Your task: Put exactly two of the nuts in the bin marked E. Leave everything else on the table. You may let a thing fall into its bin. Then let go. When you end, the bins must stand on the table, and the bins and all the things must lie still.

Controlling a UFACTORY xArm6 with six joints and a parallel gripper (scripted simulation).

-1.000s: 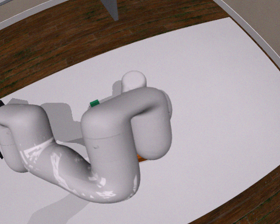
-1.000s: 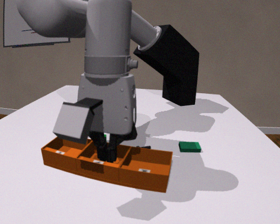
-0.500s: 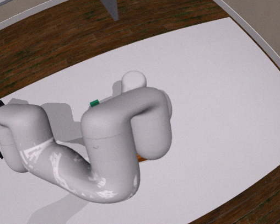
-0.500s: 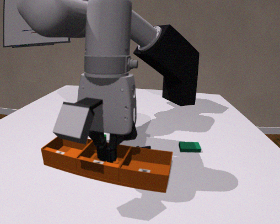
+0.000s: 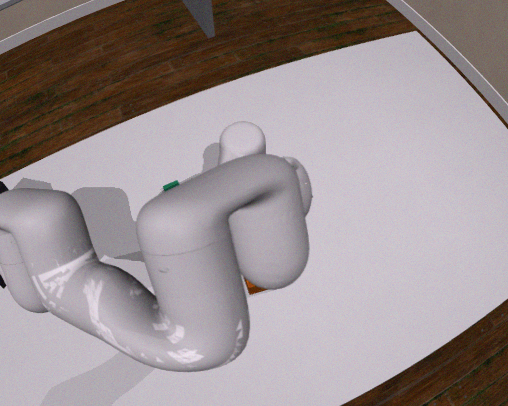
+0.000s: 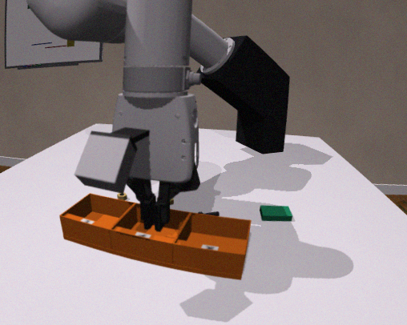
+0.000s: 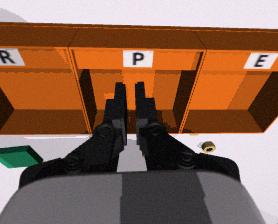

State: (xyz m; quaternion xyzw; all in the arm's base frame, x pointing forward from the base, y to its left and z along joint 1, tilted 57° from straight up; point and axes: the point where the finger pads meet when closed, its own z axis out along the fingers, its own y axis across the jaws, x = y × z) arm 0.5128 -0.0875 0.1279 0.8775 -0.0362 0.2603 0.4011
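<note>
An orange three-compartment bin (image 6: 207, 262) (image 7: 100, 36) (image 5: 253, 286) stands on the white table; in the wrist view its labels read R, P, E from left to right. My gripper (image 6: 156, 222) (image 7: 130, 96) is partly open, with nothing visible between the fingers. It reaches down into the middle compartment marked P (image 7: 137, 58). The compartment marked E (image 7: 225, 87) (image 6: 94, 213) looks empty. One small brass nut (image 7: 207, 146) (image 6: 122, 195) lies on the table just outside the bin, behind the E compartment. Another nut shows partly, behind the middle compartment.
A green flat block (image 6: 276, 213) (image 7: 17, 156) (image 5: 170, 186) lies on the table beyond the R end of the bin. A small dark part (image 6: 209, 213) lies behind the bin. The arm hides most of the bin in the top view.
</note>
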